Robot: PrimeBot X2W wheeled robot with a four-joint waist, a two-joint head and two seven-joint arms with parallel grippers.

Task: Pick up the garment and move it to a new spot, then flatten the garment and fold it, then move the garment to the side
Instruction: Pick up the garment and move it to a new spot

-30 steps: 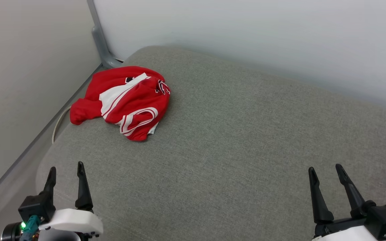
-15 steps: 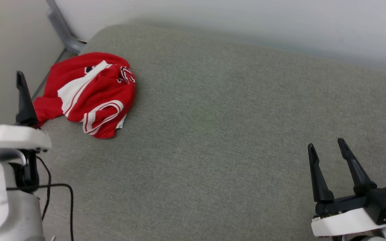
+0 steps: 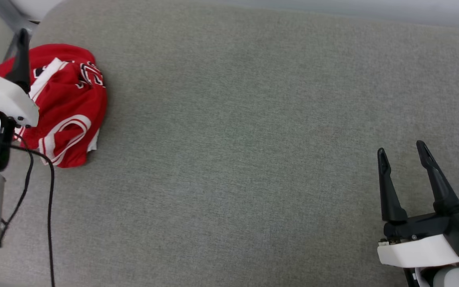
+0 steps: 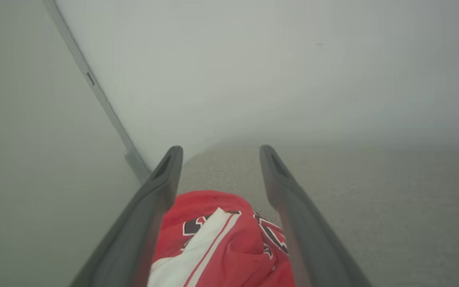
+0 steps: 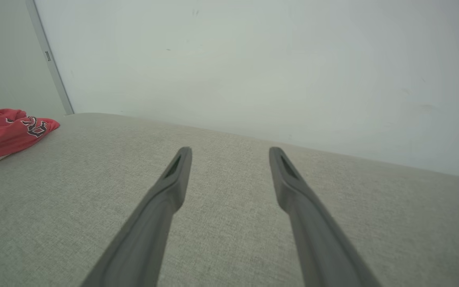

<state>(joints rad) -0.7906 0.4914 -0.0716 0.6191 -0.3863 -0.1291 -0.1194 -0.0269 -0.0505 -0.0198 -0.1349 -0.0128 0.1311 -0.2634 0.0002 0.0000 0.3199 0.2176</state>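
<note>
Your left end effector (image 3: 1, 36) hangs open and empty over the crumpled garment (image 3: 70, 107); your right end effector (image 3: 401, 149), also open and empty, sits well apart.

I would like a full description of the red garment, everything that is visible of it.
The garment is a red shirt of soft-looking fabric, with a white part, red-and-white striped trim and black, white-outlined lettering partly hidden in folds. It lies crumpled in a heap near the left edge of the grey cushion. The open left end effector is above it; they do not touch.
</note>
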